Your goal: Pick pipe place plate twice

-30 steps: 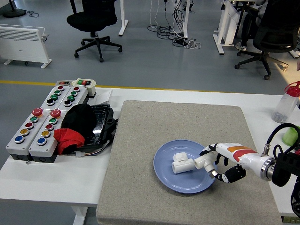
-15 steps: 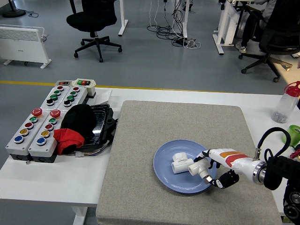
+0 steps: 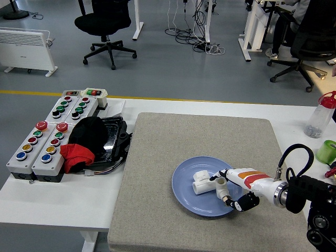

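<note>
Your right hand (image 3: 234, 190) is over the plate (image 3: 184, 197), letting go of a pipe (image 3: 221, 185).

You see the fingers opening around this white pipe, low above the right part of the blue plate. A second white pipe (image 3: 201, 181) lies on the plate just beside it, to the left. The plate sits on a grey mat (image 3: 157, 157) that covers the white tabletop (image 3: 63, 202). Well apart on the left stand several grey button boxes (image 3: 44, 142) with coloured buttons, and near them a black tray (image 3: 113, 139) with a black and red cloth (image 3: 81, 147). At the right edge are a clear bottle (image 3: 321, 115) with a red cap and a green cup (image 3: 326, 151). No writing can be read. Behind, the room has a grey floor, office chairs (image 3: 105, 23), cables and a white heater (image 3: 26, 44).
</note>
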Available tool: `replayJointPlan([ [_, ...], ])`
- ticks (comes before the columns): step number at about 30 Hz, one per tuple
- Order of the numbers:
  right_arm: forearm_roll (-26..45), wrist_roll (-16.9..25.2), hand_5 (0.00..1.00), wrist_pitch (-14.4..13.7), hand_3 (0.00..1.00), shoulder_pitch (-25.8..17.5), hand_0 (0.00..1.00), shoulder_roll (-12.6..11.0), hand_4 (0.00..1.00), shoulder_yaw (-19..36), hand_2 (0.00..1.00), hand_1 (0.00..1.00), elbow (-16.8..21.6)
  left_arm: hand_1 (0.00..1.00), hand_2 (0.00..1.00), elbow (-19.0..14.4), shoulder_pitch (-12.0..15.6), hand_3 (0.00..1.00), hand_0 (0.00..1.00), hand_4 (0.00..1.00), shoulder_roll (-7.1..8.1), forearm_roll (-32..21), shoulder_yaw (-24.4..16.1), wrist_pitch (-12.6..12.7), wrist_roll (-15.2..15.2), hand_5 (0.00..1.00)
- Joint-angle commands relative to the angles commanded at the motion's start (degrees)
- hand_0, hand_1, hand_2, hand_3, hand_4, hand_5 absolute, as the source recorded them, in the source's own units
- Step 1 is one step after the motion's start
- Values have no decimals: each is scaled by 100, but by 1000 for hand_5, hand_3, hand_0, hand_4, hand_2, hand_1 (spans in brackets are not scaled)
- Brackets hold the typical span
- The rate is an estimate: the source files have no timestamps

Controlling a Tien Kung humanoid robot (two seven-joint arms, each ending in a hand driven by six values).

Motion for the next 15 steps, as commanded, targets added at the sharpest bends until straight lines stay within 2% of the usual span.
replayJointPlan([
  [15, 79, 105, 195, -91, 974, 0, 918, -5, 679, 96, 998, 898, 53, 760, 724, 0, -36, 674, 720, 415, 6, -27, 4, 2, -8, 998],
])
